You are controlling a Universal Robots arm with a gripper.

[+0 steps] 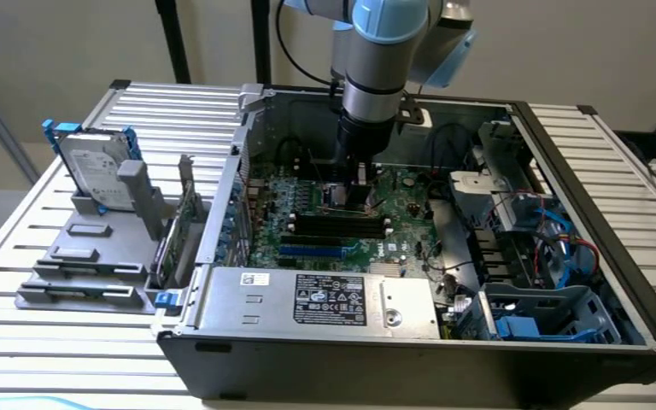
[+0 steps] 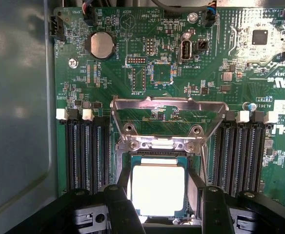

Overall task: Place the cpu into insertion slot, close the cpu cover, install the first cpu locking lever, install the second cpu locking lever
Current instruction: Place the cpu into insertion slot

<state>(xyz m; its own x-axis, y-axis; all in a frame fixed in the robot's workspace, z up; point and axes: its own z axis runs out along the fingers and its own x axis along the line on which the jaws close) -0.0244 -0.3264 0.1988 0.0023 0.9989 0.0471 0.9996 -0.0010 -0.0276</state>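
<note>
The cpu [image 2: 158, 190], a pale square chip, lies flat inside the black insertion slot [image 2: 154, 154] on the green motherboard [image 2: 147, 73]. The cpu cover [image 2: 169, 103], a silvery frame with a cut-out middle, stands swung up off the slot. My gripper [image 2: 159, 175] is open, with one black finger [image 2: 120, 200] on each side of the cpu, close to its edges. I cannot tell whether they touch it. In the exterior view, the gripper [image 1: 348, 192] reaches down into the open computer case over the slot.
Long black memory slots [image 2: 86, 151] flank the socket on both sides. A grey power-supply box [image 1: 328, 299] lies at the case's near edge, with blue drive cages [image 1: 545, 316] at the exterior view's right. A hard drive [image 1: 95, 166] stands outside on the slatted table.
</note>
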